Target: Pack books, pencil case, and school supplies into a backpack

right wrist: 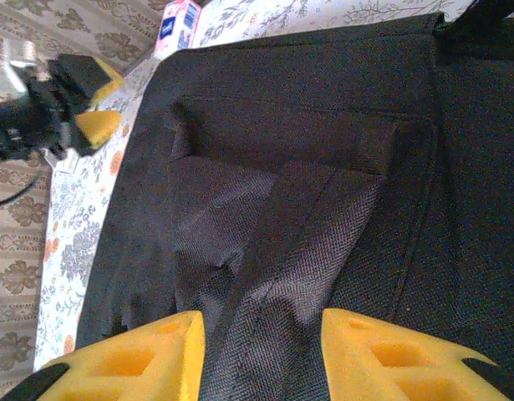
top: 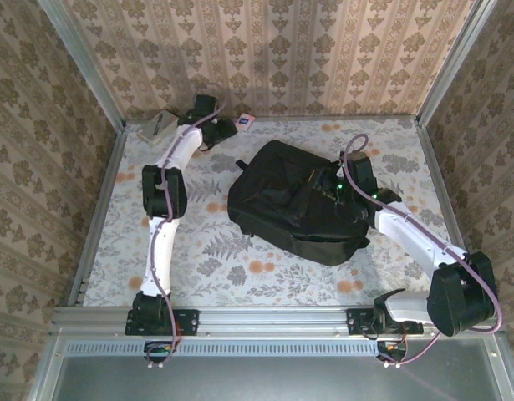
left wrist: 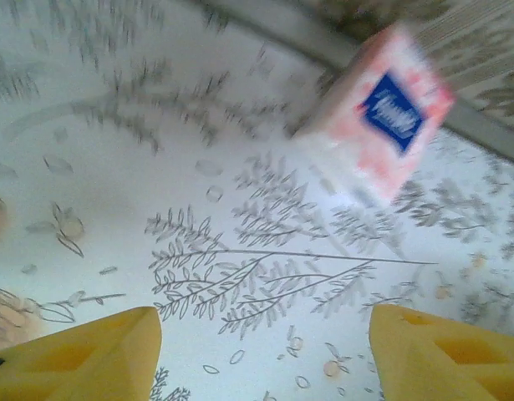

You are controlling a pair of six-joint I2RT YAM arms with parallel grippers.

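Black backpack (top: 298,200) lies in the middle of the bench (top: 198,267), and the right claw (right wrist: 261,351) is over its fabric with fingers parted, holding nothing. Farther, toward the far-left corner, the left claw (left wrist: 265,351) stands wide open and empty, the pink-white packet (left wrist: 382,117) just ahead of it by the far edge.
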